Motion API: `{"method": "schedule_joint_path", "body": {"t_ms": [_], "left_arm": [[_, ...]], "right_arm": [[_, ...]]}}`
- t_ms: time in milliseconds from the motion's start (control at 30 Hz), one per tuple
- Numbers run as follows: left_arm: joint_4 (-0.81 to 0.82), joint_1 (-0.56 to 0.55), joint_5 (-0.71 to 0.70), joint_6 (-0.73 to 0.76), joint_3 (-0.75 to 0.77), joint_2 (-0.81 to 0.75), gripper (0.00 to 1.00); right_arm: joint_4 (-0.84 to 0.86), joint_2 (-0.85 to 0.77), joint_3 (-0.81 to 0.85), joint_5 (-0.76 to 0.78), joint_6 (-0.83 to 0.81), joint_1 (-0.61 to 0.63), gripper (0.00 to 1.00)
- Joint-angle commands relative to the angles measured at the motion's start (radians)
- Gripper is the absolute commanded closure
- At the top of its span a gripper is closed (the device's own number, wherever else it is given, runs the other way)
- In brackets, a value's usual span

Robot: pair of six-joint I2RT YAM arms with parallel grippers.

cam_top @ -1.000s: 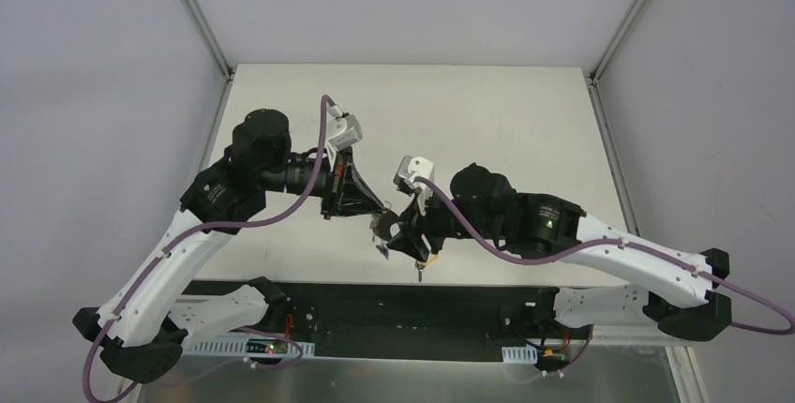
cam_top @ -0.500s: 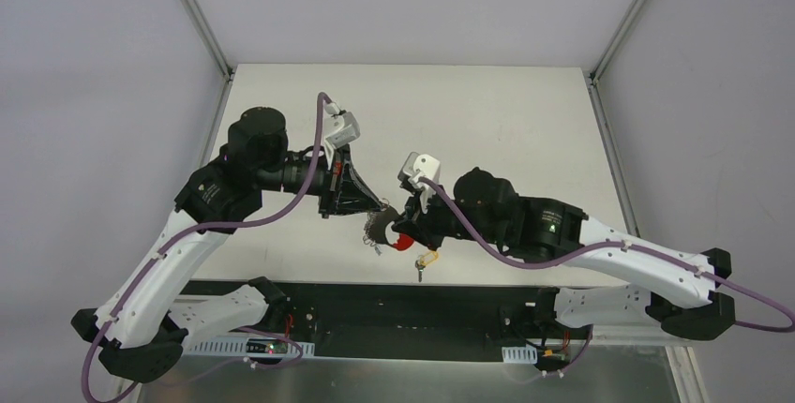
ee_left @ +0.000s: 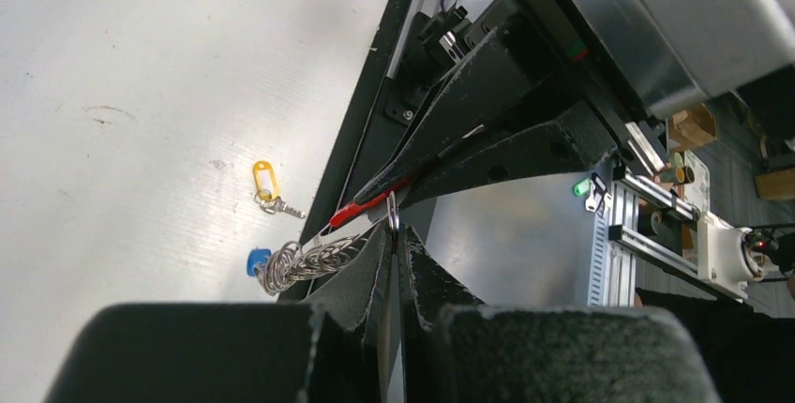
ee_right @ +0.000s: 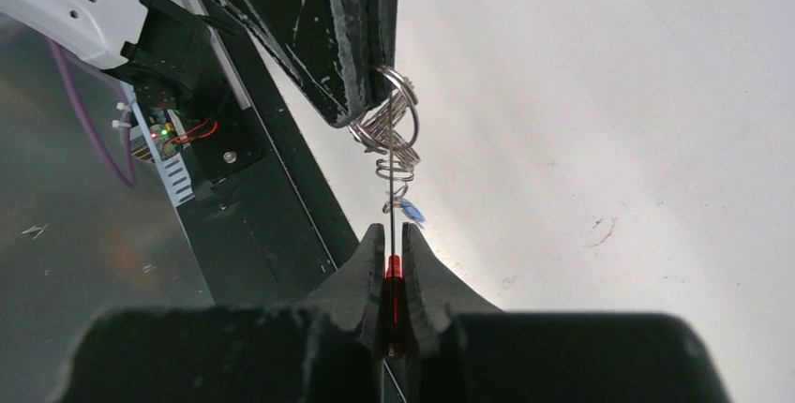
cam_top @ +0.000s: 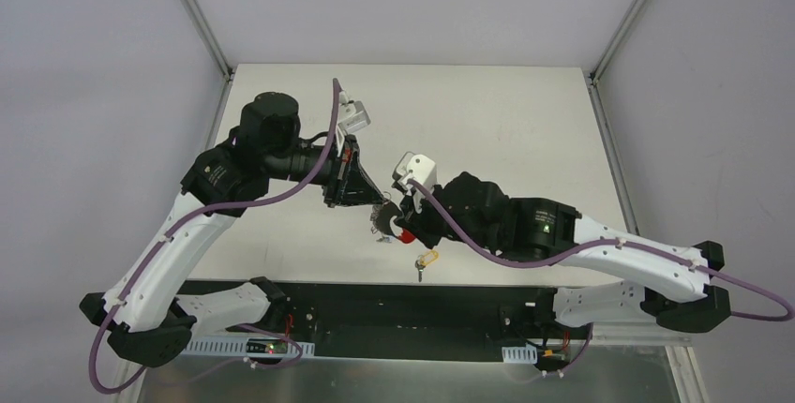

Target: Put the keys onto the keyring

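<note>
Key lies loose on the table at its near edge, apart from both my grippers. Just beyond it, my right gripper is clamped on the flat black, white and red tag of the keyring. Farther left, my left gripper pinches its silver ring, with the chain and blue tag hanging between.

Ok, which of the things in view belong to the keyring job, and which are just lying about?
Job: small silver key with yellow oval head, on the table; silver ring-and-chain keyring with flat black, white and red tag and blue tag, held between left claw and right claw.
Not the job: white tabletop; black base rail; purple cables.
</note>
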Motion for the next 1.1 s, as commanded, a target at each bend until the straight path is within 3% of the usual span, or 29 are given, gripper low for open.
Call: {"method": "schedule_joint_path", "body": {"t_ms": [0, 700, 1067], "left_arm": [[-0.049, -0.012, -0.040, -0.015, 0.076, 0.014, 1.00], [-0.132, -0.038, -0.225, -0.017, 0.138, 0.058, 1.00], [-0.149, -0.054, -0.168, -0.010, 0.152, 0.078, 1.00]], "right_arm": [[-0.044, 0.011, 0.055, 0.127, -0.012, 0.021, 1.00], [-0.095, 0.083, 0.137, 0.261, -0.004, 0.075, 1.00], [-0.103, 0.084, 0.147, 0.287, -0.027, 0.083, 1.00]]}}
